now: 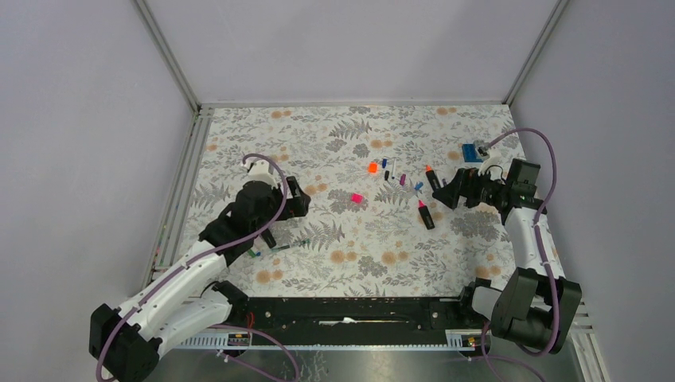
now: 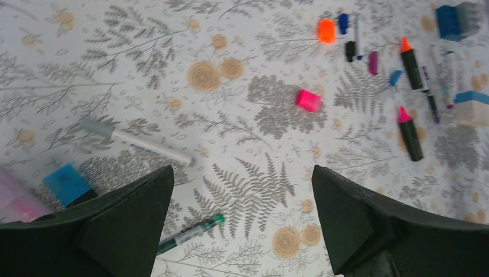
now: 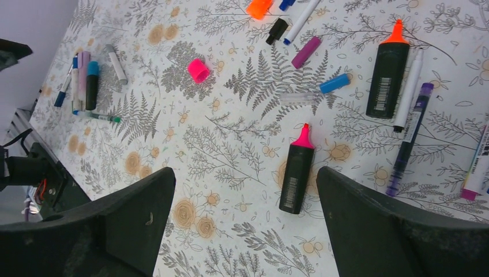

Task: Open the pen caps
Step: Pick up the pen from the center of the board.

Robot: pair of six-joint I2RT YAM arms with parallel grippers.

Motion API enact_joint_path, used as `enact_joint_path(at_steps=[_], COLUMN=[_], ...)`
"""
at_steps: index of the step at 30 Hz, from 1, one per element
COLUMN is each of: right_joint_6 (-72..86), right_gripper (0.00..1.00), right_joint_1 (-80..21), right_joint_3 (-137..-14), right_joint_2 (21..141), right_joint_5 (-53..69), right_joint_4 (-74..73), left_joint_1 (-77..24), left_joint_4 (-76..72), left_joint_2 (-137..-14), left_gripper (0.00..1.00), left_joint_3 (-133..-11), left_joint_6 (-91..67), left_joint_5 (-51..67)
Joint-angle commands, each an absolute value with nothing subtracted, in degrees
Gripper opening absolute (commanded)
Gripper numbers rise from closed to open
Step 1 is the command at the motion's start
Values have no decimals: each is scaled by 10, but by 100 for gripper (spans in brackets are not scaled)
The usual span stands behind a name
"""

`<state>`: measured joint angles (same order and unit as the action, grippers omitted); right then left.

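Observation:
Loose caps lie mid-table: an orange cap point(image 1: 372, 167) point(image 2: 326, 30), a pink cap point(image 1: 356, 196) point(image 3: 198, 70), a black cap point(image 3: 277, 30), a lilac cap point(image 3: 305, 52) and a blue cap point(image 3: 334, 83). An uncapped pink-tipped highlighter point(image 3: 296, 173) and an uncapped orange-tipped highlighter point(image 3: 387, 75) lie near them. My right gripper point(image 3: 245, 171) point(image 1: 446, 191) hangs open and empty just right of the pink highlighter. My left gripper point(image 2: 241, 173) point(image 1: 293, 203) is open and empty above a green-capped pen point(image 2: 190, 233), a grey-capped white pen point(image 2: 135, 141) and a blue-capped highlighter point(image 2: 68, 183).
A blue block point(image 2: 455, 12) and a blue-and-white eraser-like block point(image 2: 471, 107) sit at the far right. Thin white and purple pens point(image 3: 409, 135) lie right of the orange highlighter. A cluster of pens point(image 3: 83, 81) lies at the left by the left arm.

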<state>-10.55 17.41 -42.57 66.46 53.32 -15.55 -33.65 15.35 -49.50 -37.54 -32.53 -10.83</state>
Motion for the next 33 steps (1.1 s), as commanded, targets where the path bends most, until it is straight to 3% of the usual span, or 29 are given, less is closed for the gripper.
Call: enact_joint_path(at_steps=[1, 6, 10, 15, 21, 33], right_joint_6=[-99, -115, -114, -116, -118, -121], right_gripper=[99, 100, 100, 99, 100, 100], right_joint_1=[178, 179, 180, 180, 180, 180], right_joint_3=[-421, -411, -404, -403, -403, -405], right_joint_2=[660, 660, 665, 667, 671, 680], right_joint_5=[581, 604, 606, 602, 599, 587], right_joint_4=[-136, -131, -126, -126, -126, -127], left_joint_1=[-332, -331, -329, -324, -303, -282], left_joint_4=[202, 207, 204, 255, 306, 382], left_joint_2=[-513, -578, -637, -718, -827, -942], left_gripper=[99, 99, 97, 80, 60, 55], left_joint_3=[-366, -363, -374, -412, -493, -589], left_joint_6=[-339, -364, -471, -636, -690, -688], left_joint_5=[-178, -195, -223, -262, -280, -256])
